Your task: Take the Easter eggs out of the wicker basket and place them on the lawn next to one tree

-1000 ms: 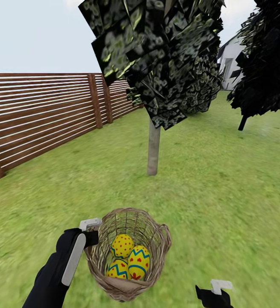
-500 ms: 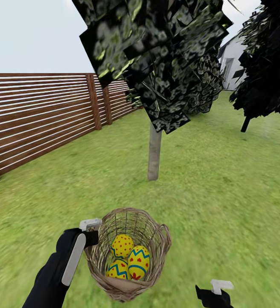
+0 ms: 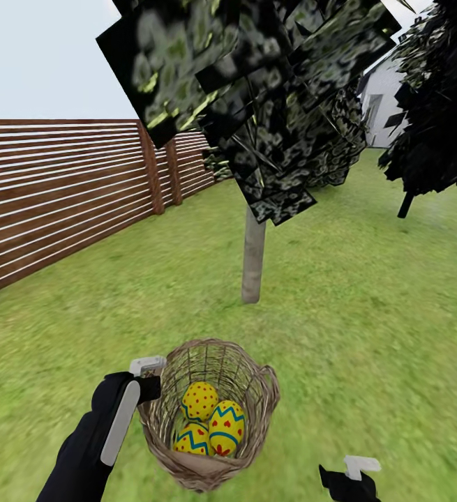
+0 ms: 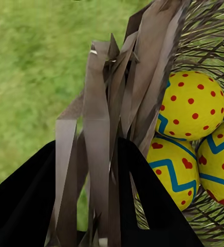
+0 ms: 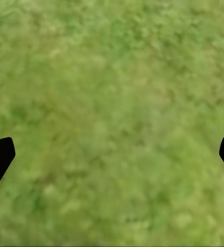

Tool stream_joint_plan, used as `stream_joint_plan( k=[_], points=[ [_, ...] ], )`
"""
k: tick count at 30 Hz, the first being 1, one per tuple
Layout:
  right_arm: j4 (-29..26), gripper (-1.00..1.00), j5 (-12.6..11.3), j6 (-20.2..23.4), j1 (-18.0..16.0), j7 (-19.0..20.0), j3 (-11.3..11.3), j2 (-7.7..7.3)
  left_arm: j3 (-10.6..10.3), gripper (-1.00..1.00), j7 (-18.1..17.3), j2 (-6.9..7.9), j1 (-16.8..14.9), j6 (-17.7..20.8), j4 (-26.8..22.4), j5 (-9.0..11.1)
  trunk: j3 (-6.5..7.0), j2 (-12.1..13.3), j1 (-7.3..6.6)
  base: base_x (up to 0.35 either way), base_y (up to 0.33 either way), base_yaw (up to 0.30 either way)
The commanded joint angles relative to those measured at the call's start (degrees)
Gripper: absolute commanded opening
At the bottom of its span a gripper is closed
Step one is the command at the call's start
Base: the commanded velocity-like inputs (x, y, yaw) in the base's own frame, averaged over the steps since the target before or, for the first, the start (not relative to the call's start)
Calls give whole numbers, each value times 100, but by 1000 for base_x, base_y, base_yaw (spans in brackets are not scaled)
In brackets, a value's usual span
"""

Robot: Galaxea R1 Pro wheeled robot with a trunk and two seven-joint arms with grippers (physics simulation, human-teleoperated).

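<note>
The brown wicker basket (image 3: 164, 418) hangs low in the head view, held at its rim by my left gripper (image 3: 146, 382), which is shut on the wicker. Three yellow Easter eggs (image 3: 200, 399) (image 3: 227, 425) (image 3: 192, 440) lie inside it. The left wrist view shows the black fingers (image 4: 150, 200) clamped on the wicker strands (image 4: 104, 139), with the eggs (image 4: 191, 105) (image 4: 173, 172) (image 4: 221, 164) just beyond. A tree (image 3: 253, 261) with a slim grey trunk stands on the lawn (image 3: 368, 314) straight ahead. My right gripper (image 5: 112, 154) is open over bare grass, low on the right (image 3: 350, 480).
A brown slat fence (image 3: 61, 202) runs along the left. A second dark tree (image 3: 437, 104) stands at the far right, with a pale house (image 3: 378, 97) behind it. Low leaf planes (image 3: 256, 90) hang above the trunk. Open grass lies on all sides of the tree.
The view has moved forward: the tree and its canopy are nearer and larger, and the fence has slid left. Both arms and the basket keep their place in the picture.
</note>
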Motion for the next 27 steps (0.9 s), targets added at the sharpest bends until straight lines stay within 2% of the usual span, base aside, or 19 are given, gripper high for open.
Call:
stream_joint_plan(
  k=[1,13,14,16,17,18,19,20,21,22,25,26,27],
  points=[
    [5,100,60,-21,-5,23,-51,1,-5,-100,59,0,-5,2,-5,102,-6,-4,4,336,0,0],
    [-85,100,60,-21,-6,29,-43,-5,-5,-100,59,7,-5,-2,-5,94,-6,-4,4,336,0,0],
    [-239,100,60,7,-10,45,-48,-12,-5,-100,59,4,-5,-2,-5,93,-6,-4,4,336,0,0],
    [-886,100,46,224,-25,86,-50,-18,-5,-100,59,1,-5,-2,-4,93,-6,-4,4,337,0,0],
    [-1188,100,39,750,-140,197,-54,-23,-5,-100,59,0,-5,-2,-5,93,-6,-4,4,337,0,0],
    [-1352,100,27,1443,-399,614,-71,-30,-5,-100,59,0,-5,-2,-5,93,-6,-4,4,336,0,0],
    [-1402,100,2,1867,-643,1145,-99,-44,-5,-100,59,0,-5,-2,-5,93,-6,-4,4,336,0,0],
    [-1425,100,-100,2165,-916,1807,-152,-136,-5,-100,59,0,-5,-2,-17,97,-6,-4,4,334,0,0],
    [-1430,100,-165,2305,-1075,2161,-176,-233,-6,-100,59,-2,-5,-2,-26,100,-6,-4,4,170,0,0],
    [-1438,100,-192,2410,-1251,2342,-192,-294,-11,-100,59,-6,-5,-2,-34,101,-6,-4,4,56,0,0],
    [-1437,100,-202,2473,-1652,2448,-201,-297,-13,-100,59,-13,-5,6,-72,108,-6,-4,4,12,0,0],
    [-1441,100,-198,2474,-1676,2457,-200,-289,-13,-100,59,-13,-5,6,-74,193,-24,-44,26,1,0,0],
    [-1444,100,-196,2475,-1687,2461,-200,-284,-13,-100,64,-10,-5,1,-61,392,-42,-84,48,0,0,0]
  ],
)
